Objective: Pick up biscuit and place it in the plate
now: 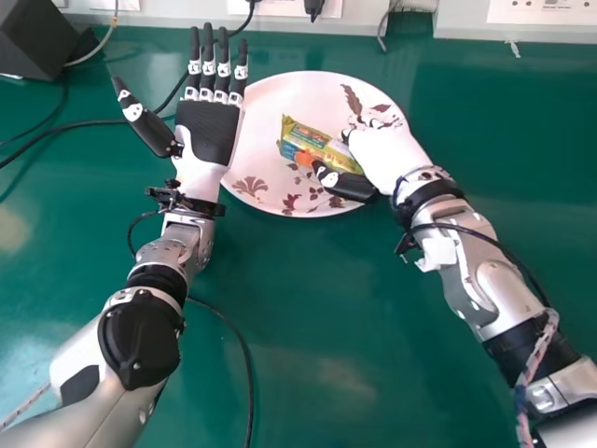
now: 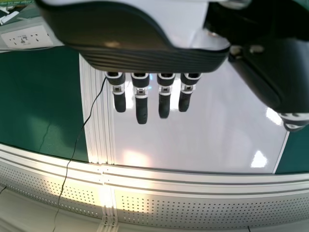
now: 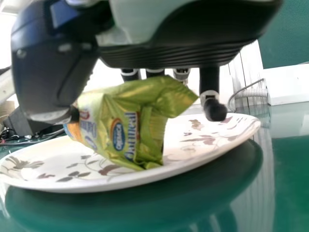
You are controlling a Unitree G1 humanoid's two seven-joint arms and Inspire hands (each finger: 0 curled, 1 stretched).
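Note:
In the head view the biscuit [image 1: 315, 147], a green-yellow packet, is over the floral plate [image 1: 270, 112]. My right hand [image 1: 384, 157] is at the plate's right side, its thumb against the packet's near side and its fingers curled round the far side. The right wrist view shows the right hand [image 3: 63, 77] with the biscuit packet [image 3: 130, 123] between thumb and fingers, low over the plate [image 3: 203, 140]; whether it touches the plate I cannot tell. My left hand [image 1: 208, 131] is held up above the table with straight fingers at the plate's left edge, and the left hand [image 2: 145, 58] also hangs into the left wrist view.
Black cables [image 1: 56, 131] run over the green table [image 1: 308, 327] at the left and beside the left forearm. A dark box [image 1: 39, 39] stands at the back left. Wall sockets and a pale panel [image 1: 448, 19] line the back edge.

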